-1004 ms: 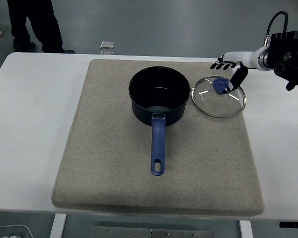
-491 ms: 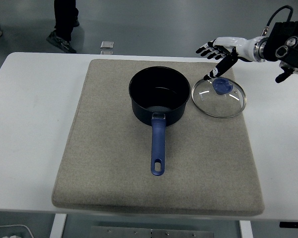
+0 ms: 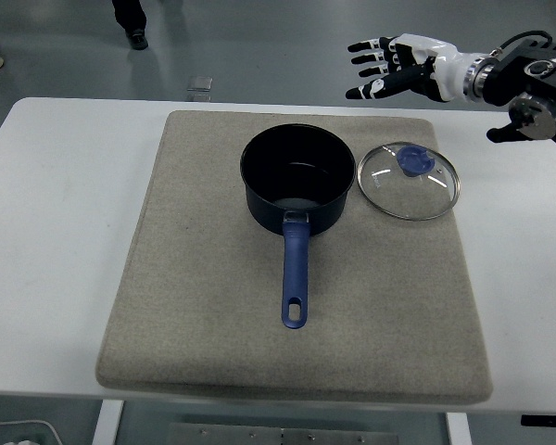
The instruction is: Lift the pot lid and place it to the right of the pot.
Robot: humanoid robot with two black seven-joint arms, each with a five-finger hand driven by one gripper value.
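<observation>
Since a second ago the right hand [image 3: 396, 67] has lifted away from the glass lid [image 3: 409, 181] and moved toward the left — it was down at the lid's blue knob [image 3: 414, 160] then, and now it hangs in the air beyond the table's far edge, at about one o'clock from the pot. Its fingers [image 3: 366, 46] are spread apart and hold nothing; the black arm behind it runs off the right edge of the view.

The lid lies flat on the grey felt mat [image 3: 213, 306], just beside the dark blue saucepan [image 3: 296, 180] at its three o'clock, rim close to the pan's wall though whether they touch cannot be told. The knob faces up, set toward the lid's far side in this view. The saucepan stands open and upright near the mat's middle, its blue handle [image 3: 295, 276] pointing to six o'clock, toward the near edge of the white table [image 3: 56, 232].

At the top of the view, around eleven o'clock, a person's shoe [image 3: 135, 37] shows on the floor. A small square object [image 3: 199, 85] lies on the floor just past the table's far edge.
</observation>
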